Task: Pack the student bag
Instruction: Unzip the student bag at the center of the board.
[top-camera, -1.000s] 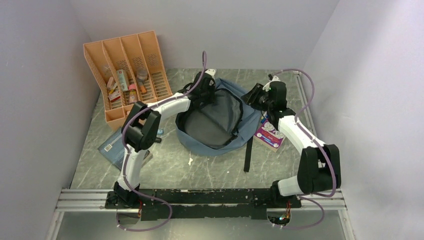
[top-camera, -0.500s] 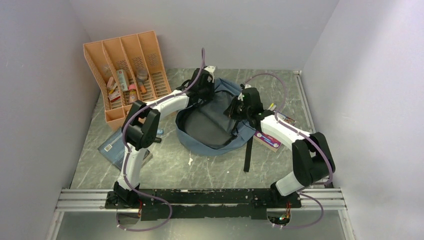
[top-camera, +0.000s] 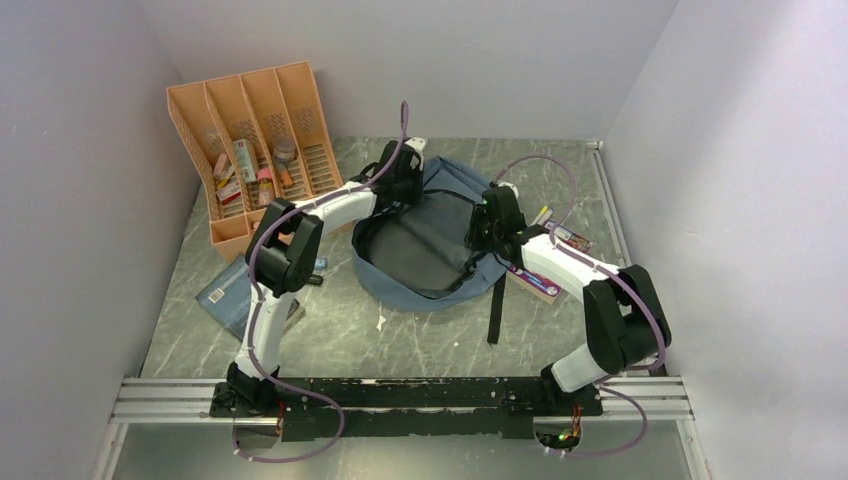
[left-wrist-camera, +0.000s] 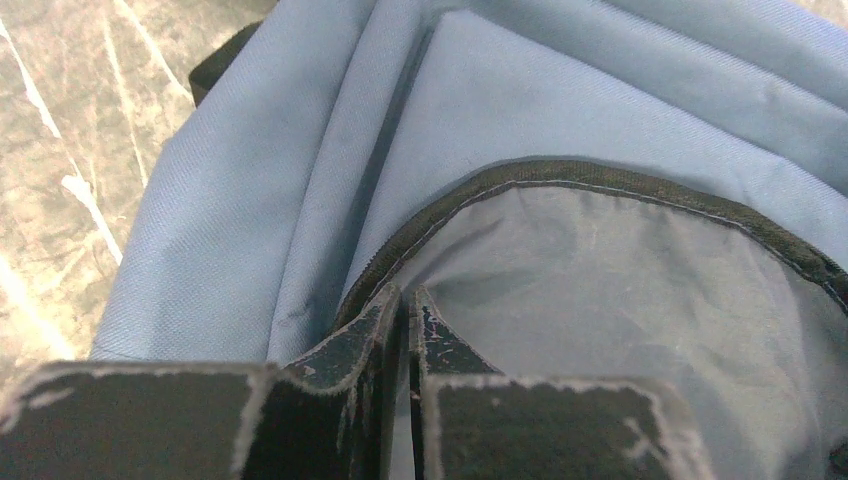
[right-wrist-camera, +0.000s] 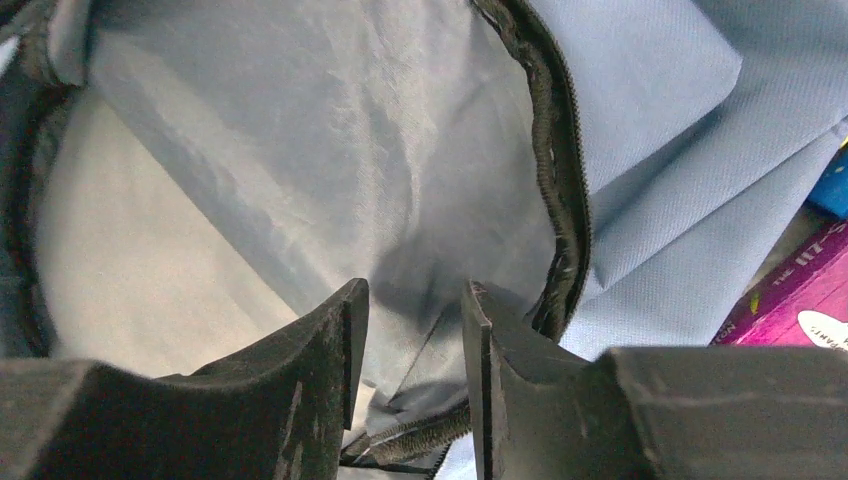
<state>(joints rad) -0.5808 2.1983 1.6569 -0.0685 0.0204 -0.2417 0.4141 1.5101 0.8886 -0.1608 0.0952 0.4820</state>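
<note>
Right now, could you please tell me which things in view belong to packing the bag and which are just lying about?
In the job: student bag, mouth open; left claw, shut on its rim; right claw, open over the opposite rim.

Lying about for now: orange rack of small items; purple box beside the bag; blue book near the left arm.

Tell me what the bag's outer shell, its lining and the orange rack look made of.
The student bag shell: woven grey-blue fabric, matte; fine twill lines and soft folds show. Its lining: thinner, smoother cloth, probably synthetic; it creases sharply with a faint sheen. The rack: likely moulded plastic; slotted, uniform orange walls.
</note>
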